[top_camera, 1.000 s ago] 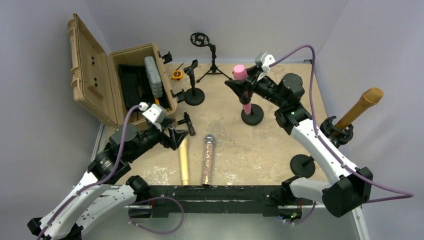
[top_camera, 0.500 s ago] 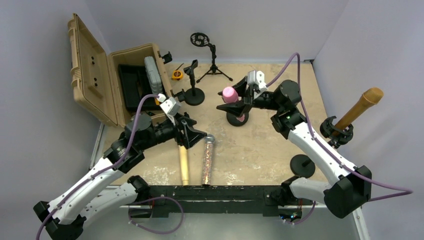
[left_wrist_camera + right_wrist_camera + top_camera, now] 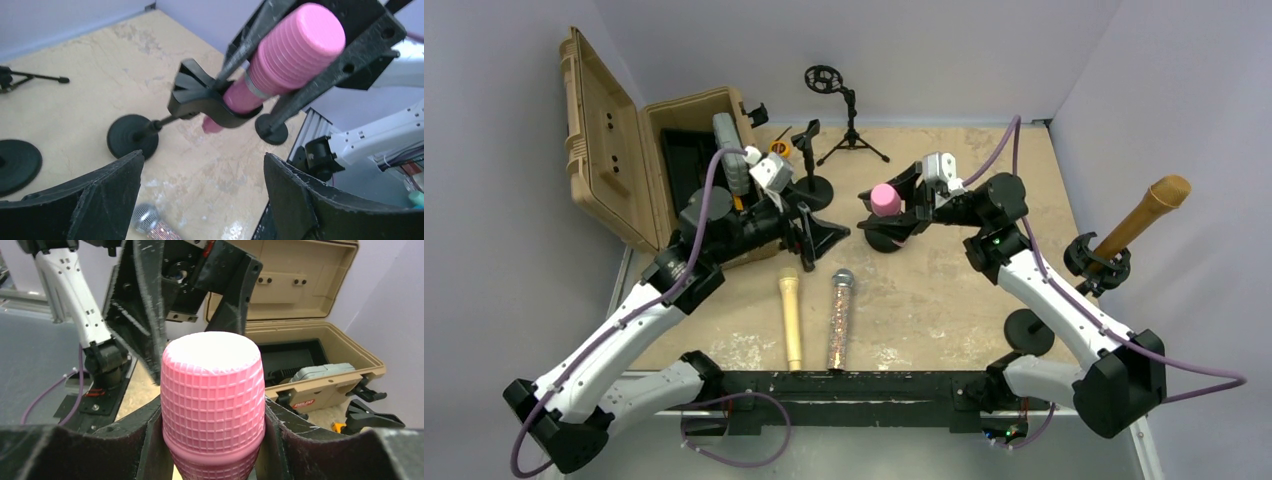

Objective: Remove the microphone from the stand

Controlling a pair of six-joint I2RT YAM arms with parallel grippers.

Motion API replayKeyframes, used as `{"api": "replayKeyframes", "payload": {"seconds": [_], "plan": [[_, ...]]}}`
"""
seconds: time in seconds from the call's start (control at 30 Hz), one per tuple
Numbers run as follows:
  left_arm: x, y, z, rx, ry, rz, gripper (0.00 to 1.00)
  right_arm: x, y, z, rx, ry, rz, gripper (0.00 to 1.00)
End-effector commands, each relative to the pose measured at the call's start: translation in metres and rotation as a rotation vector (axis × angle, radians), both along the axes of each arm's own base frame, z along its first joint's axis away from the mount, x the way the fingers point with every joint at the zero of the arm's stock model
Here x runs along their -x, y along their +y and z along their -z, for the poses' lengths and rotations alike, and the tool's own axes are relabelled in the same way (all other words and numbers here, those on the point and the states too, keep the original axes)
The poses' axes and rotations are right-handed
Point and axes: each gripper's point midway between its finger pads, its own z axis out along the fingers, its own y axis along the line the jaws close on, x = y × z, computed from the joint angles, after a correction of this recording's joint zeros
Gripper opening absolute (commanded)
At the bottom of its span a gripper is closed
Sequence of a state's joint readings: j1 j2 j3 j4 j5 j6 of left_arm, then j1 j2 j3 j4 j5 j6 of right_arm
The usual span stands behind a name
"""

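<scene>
1. Holding the ribbed pink microphone by its head, my right gripper pinches it from both sides, mid-table toward the far side.
2. The handle sits in the black clip of the round-based black stand, so I judge the pull-out not yet done. I cannot tell whether the base lies flat.
3. My left gripper hangs spread wide just left of that stand, gripping nothing.
4. Next, I think, the left should close on the stem to brace it. Then the right draws the microphone out along its handle, or the stand may come along.
5. A gold microphone and a glittery silver microphone lie nearer me. An empty black stand beside the open tan case crowds the left arm.
</scene>
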State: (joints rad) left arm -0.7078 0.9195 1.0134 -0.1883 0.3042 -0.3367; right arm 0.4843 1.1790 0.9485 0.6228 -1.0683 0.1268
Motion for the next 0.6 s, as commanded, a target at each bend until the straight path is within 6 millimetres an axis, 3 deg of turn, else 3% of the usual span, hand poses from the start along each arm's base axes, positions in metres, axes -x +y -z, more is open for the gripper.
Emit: {"api": "replayKeyframes", "payload": {"seconds": [0.0, 0.03, 0.1, 0.13, 0.3, 0.57], "plan": [[-0.021, -0.008, -0.032, 0.076, -0.095, 0.088, 0.88, -0.002, -0.010, -0.043, -0.142, -0.094, 0.099, 0.09], [-0.026, -0.011, -0.032, 0.087, -0.106, 0.106, 0.88, -0.007, -0.011, -0.046, -0.155, -0.078, 0.127, 0.12], [-0.036, -0.019, -0.028, 0.083, -0.112, 0.136, 0.88, -0.029, -0.014, -0.052, -0.182, -0.006, 0.227, 0.34], [-0.042, -0.024, -0.022, 0.069, -0.105, 0.150, 0.87, -0.044, -0.017, -0.052, -0.188, 0.036, 0.290, 0.40], [-0.054, -0.037, -0.022, 0.056, -0.089, 0.181, 0.86, -0.099, -0.036, -0.043, -0.202, 0.200, 0.585, 0.54], [-0.067, -0.055, -0.024, 0.087, -0.086, 0.234, 0.83, -0.115, -0.059, -0.045, -0.208, 0.251, 0.752, 0.66]]}}
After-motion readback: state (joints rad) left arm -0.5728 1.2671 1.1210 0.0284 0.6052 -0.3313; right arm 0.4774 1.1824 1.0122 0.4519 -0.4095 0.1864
